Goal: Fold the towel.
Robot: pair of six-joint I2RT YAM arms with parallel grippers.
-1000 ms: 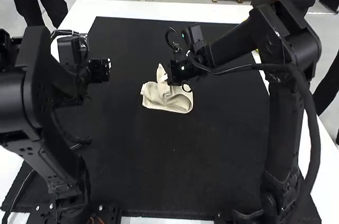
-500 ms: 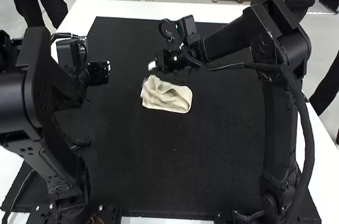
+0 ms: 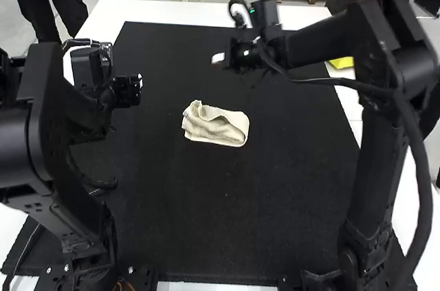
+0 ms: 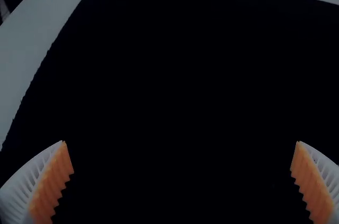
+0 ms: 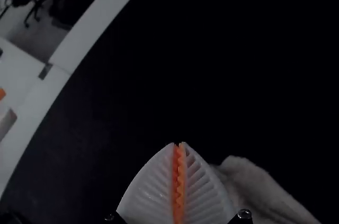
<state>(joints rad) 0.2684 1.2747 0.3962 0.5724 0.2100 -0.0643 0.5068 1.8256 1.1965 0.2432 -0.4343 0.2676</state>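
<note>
Bordering a black mat [image 3: 227, 215], the white worktop [image 3: 179, 11] shows along the far edge and down both sides. The left arm [image 3: 31, 122] stands over the mat's left side, and the right arm [image 3: 375, 188] stands at the right, bent inward above the mat. The left gripper [image 3: 140, 83] is over the mat's left part, well apart from the cloth. The right gripper [image 3: 218, 58] is over the far part of the mat, beyond the cloth and apart from it. The pale towel [image 3: 223, 124] lies between the arms, near the middle of the mat, in a small, roughly oblong bundle, rumpled, with a raised peak at its left end and a rounded right end. In the left wrist view, the white ribbed fingers [image 4: 50, 184] are wide apart with dark mat between them; in the right wrist view, the right gripper's fingers [image 5: 145, 195] are together, their orange pads [image 5: 180, 181] meeting, and part of the towel shows past them
</note>
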